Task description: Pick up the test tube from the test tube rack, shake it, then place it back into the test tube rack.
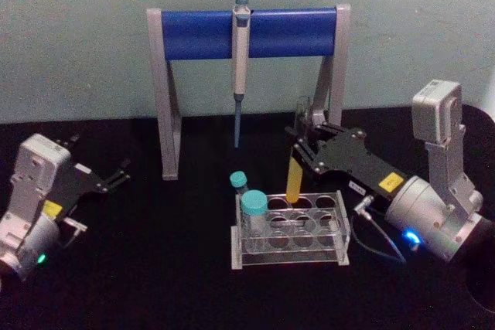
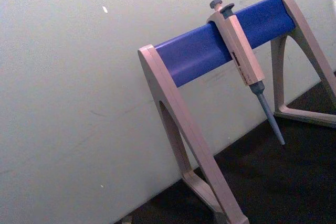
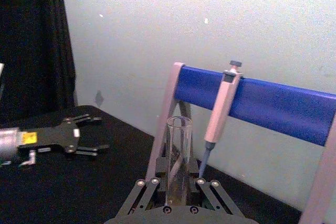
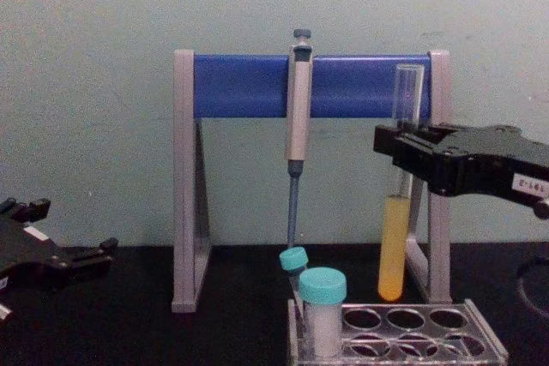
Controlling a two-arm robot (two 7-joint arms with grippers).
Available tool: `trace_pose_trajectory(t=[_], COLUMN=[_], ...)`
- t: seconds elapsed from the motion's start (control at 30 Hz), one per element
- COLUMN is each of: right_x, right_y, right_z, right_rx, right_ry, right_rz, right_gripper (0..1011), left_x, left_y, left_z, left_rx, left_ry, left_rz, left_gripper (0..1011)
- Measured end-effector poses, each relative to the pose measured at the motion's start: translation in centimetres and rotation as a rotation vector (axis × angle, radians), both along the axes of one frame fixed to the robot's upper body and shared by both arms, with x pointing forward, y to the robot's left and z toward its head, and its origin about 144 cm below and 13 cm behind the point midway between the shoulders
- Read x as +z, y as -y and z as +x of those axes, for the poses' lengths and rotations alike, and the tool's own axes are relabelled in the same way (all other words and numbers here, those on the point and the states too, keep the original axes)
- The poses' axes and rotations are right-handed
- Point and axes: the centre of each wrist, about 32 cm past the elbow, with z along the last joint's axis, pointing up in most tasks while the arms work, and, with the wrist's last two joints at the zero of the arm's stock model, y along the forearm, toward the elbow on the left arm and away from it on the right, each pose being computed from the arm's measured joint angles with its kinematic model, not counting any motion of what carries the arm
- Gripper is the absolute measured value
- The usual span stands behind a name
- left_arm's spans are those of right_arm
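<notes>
Upright test tube (image 4: 395, 246) in right gripper (image 4: 401, 145) jaws' pinch, just above test tube rack (image 1: 286, 256); idle left gripper (image 1: 118, 175) jaws spread.

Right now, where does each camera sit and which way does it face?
Head: up high, facing down at the table; left tool open, right tool shut on the test tube at the test tube rack.
Chest: low, facing across at the pipette stand; both tools at the edges.
Left wrist: on the left arm, facing stand, pipette and wall.
Right wrist: behind the right tool, facing along the tube; left tool beyond.
Shared: all four see the pipette stand.
</notes>
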Motion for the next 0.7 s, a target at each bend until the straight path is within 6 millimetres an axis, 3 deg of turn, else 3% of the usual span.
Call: trace_pose_trajectory(t=[0.7], right_x=[-0.1], right_y=[0.1], right_z=[3.2], right_rx=[-0.069], right_ry=[0.012], right_rz=[-0.017], right_gripper=[235], left_x=[0.0], left_y=[0.0], left_z=[0.0], left_rx=[0.000], left_ry=[0.000], left_rz=[0.000], left_gripper=[1001])
